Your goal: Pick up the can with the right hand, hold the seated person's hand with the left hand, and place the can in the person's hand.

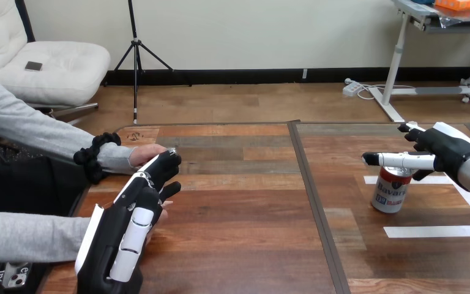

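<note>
A can (391, 191) stands upright on the bench (251, 208) just below the right hand's (443, 152) straight, unclosed fingers, probably light, stiff and slick, best gripped around its middle, while the left hand (125, 233) lies over the person's hand (144, 154), its grip impossible to tell.

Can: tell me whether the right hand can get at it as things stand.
Probably yes. The right hand is just above the can, fingers straight across its top; nothing stands between them.
</note>
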